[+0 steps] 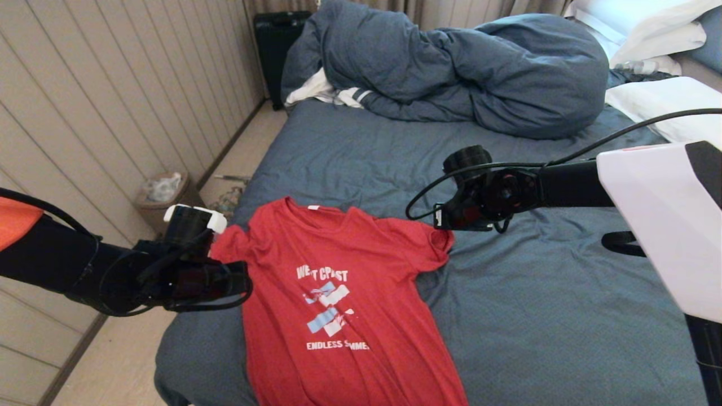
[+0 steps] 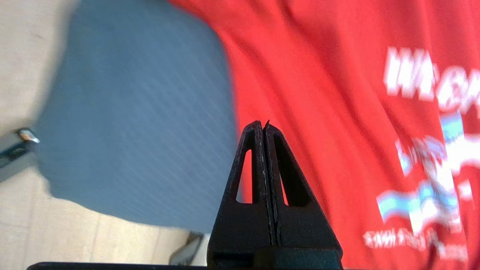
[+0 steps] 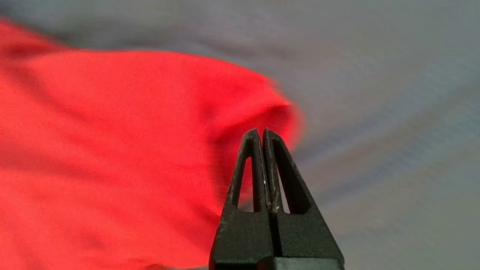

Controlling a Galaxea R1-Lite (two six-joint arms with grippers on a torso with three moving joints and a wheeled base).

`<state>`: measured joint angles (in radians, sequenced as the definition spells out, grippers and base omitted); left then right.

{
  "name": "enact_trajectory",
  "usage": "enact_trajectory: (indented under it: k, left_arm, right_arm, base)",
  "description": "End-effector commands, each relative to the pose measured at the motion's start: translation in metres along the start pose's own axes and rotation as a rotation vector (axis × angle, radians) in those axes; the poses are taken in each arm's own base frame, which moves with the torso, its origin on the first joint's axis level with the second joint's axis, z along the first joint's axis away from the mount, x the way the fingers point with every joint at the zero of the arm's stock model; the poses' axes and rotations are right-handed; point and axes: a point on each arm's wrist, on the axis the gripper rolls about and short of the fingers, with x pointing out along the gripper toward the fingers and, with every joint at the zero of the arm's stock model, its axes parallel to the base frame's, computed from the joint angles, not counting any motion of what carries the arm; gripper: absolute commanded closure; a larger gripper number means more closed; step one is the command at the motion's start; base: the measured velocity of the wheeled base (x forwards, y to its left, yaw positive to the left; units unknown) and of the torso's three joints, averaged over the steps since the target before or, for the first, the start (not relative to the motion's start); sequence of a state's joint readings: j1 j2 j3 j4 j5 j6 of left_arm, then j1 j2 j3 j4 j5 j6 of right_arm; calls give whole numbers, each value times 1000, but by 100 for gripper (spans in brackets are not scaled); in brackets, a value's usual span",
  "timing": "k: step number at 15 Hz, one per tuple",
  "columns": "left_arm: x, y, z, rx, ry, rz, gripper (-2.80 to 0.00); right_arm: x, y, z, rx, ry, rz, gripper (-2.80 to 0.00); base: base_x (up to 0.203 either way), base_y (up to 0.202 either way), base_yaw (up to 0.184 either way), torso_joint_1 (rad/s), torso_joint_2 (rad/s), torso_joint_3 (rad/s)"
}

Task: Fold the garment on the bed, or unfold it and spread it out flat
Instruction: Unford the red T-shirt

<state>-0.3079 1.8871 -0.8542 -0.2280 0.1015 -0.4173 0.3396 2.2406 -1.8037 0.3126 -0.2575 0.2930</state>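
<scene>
The red T-shirt (image 1: 338,304) lies spread flat, print side up, on the dark blue-grey sheet of the bed (image 1: 536,316). It lies close to the left edge of the bed and reaches toward the near edge, with its collar pointing to the far end. The white words "WEST COAST" and "ENDLESS SUMMER" and a pale blue-white graphic are visible on the chest. Both short sleeves are open to the sides; the right one is a little crumpled at its end.

The left end effector (image 2: 262,125) hangs over the left side of the shirt, near the left sleeve and beside the left edge of the bed. Its two fingers are pressed together and nothing is between them. The right end effector (image 3: 261,132) hangs above the end of the right sleeve. Its fingers are also pressed together and hold nothing. In the head view I cannot tell if either one touches the cloth.

At the far end of the bed there is a bunched blue-grey duvet (image 1: 462,67), with a white striped cloth (image 1: 338,96) partly under it, and white pillows (image 1: 660,101) at the far right corner. On the floor beside the left edge stands a small bin (image 1: 161,197) by the panelled wall.
</scene>
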Motion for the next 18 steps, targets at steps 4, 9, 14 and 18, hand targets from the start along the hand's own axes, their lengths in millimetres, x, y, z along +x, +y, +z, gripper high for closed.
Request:
enact_trajectory:
  k: [4, 9, 14, 18]
  left_arm:
    - [49, 3, -25, 1, 50, 5, 0]
    - [38, 7, -40, 5, 66, 8, 0]
    - [12, 7, -17, -16, -78, -38, 0]
    - [37, 12, 13, -26, -191, -39, 0]
  right_arm:
    - [11, -14, 3, -6, 62, -159, 0]
    - [20, -14, -4, -38, 80, -270, 0]
    - [20, -11, -4, -42, 75, -268, 0]
    - [16, 0, -5, -58, 66, -248, 0]
  base:
    - [0, 0, 0, 0, 0, 0]
    - [0, 0, 0, 0, 0, 0]
    - [0, 0, 0, 0, 0, 0]
    - [0, 0, 0, 0, 0, 0]
